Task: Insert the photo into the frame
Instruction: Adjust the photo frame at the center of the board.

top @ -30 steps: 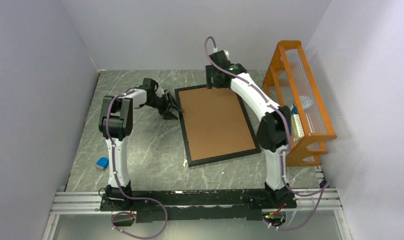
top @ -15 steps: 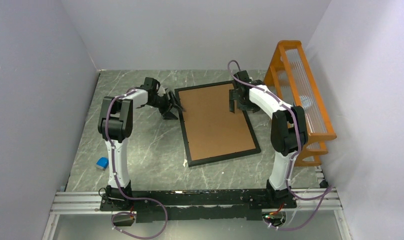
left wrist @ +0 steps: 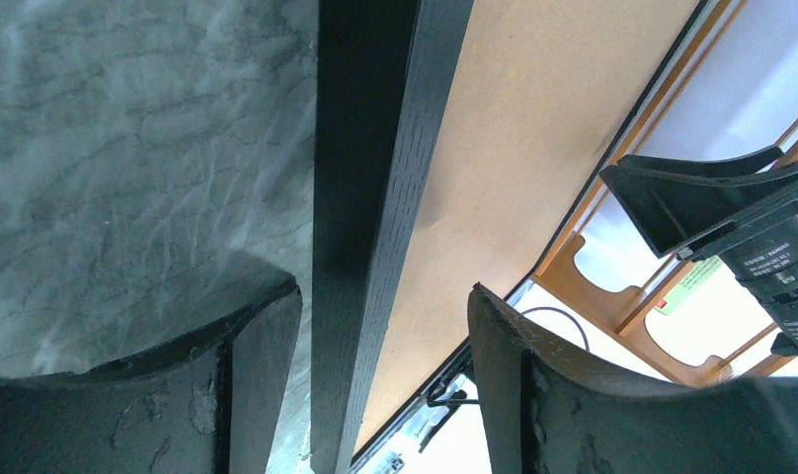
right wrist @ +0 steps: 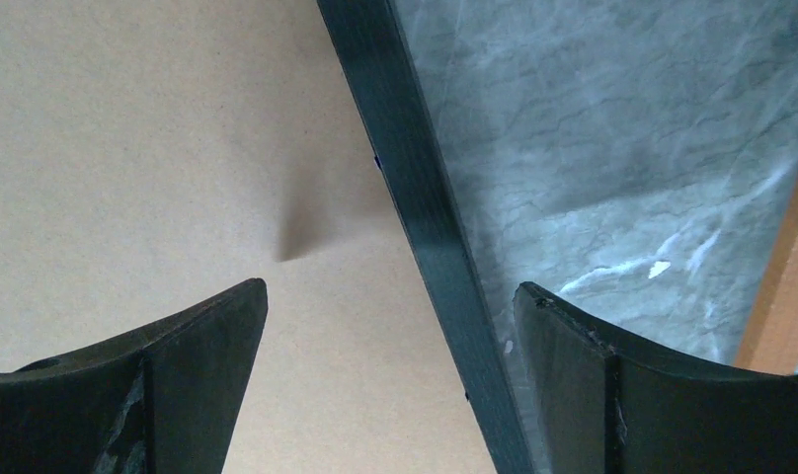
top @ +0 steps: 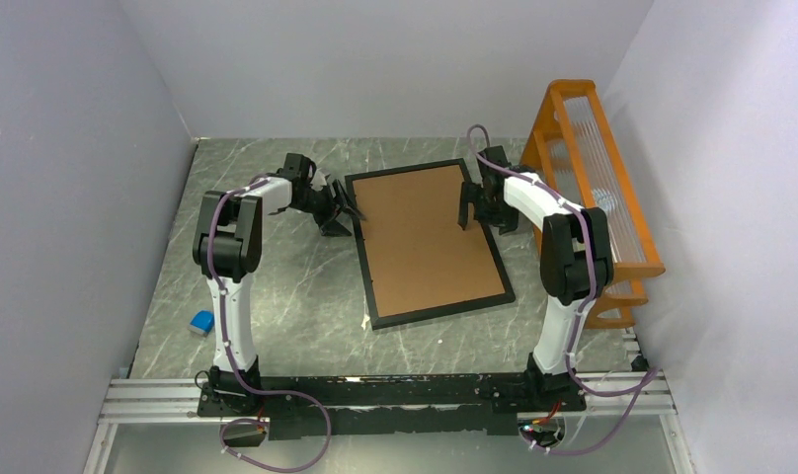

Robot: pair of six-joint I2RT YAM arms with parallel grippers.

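Your thin black rectangular picture frame [top: 441, 308] lies flat on the grey marbled surface [top: 277, 296] with its brown backing board [top: 427, 237] up and its long axis running away from the bases. The left end effector [top: 338, 212] straddles the left long rail and the right end effector [top: 484, 212] the right. Both are spread wide and grip nothing. The sunflower photo isn't visible.

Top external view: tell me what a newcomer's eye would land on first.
The big black frame, filled with a plain brown backing board, lies flat in the middle of the table and dominates the scene. Next comes the bright orange rack standing at the table's right edge. Each hand is open astride a frame edge: the left hand over the left side, the right hand over the right side.
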